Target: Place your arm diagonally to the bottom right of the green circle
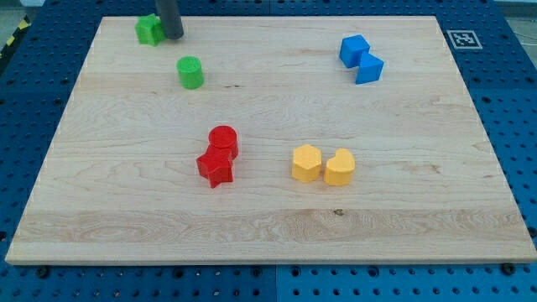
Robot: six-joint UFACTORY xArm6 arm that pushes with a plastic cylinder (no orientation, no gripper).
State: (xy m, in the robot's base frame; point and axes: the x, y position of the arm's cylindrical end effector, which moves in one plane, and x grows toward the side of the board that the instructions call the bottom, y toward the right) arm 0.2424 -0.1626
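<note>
Red star block [216,168] lies nearest on grainy wood, while my bare, gripperless tip [173,36] touches a green block [149,30], up-left of the green circle [190,72].

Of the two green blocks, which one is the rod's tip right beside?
My tip is beside the green star-like block at the wooden board's top-left edge; the green round cylinder stands apart, lower right.

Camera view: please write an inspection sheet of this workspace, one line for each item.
Surface: wooden board, flat, on a blue perforated base.
Job's things: green circle in the upper left; my tip above it, beside the green star.
Clutter: two blue blocks touching; red circle against red star; two yellow blocks touching.
Tool: none, only the rod.
Cables: nothing seen.
Surroundings: printed marker at the board's upper right corner.
</note>
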